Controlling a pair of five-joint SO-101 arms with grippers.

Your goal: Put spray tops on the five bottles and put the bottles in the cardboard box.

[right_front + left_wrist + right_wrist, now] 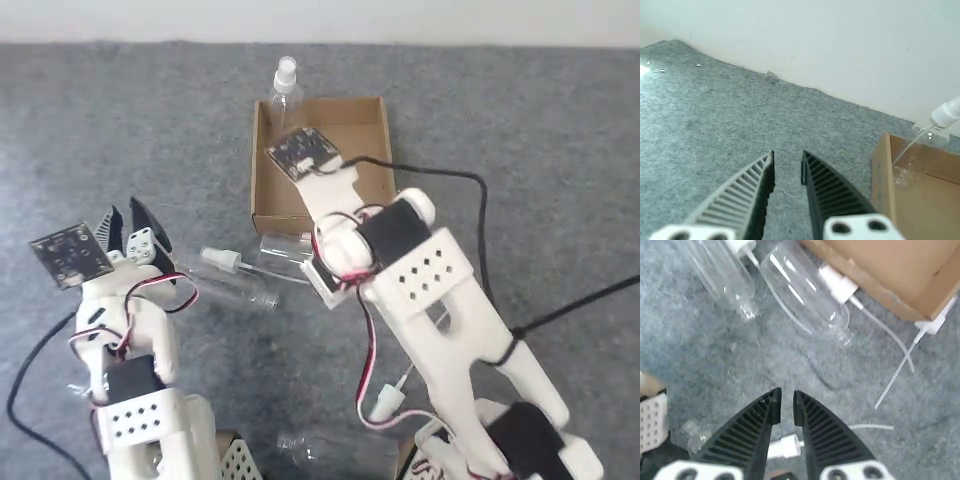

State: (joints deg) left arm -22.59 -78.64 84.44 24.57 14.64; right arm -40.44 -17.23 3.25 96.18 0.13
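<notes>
right arm (pixel 440 300) blocks cardboard box (pixel 362 132) front; bottles (pixel 245 285) seemingly crowd gap.

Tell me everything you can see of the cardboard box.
The box is a shallow, open-topped tray of plain brown cardboard, flat on the grey carpet. The right arm hangs over its near half. A capped bottle stands upright at its far corner, inside or just behind, I cannot tell. A second bottle lies by its near wall.

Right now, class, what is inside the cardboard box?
One spray-topped bottle stands in the far corner of the cardboard box. The right arm covers part of the floor, so that is hidden.
</notes>
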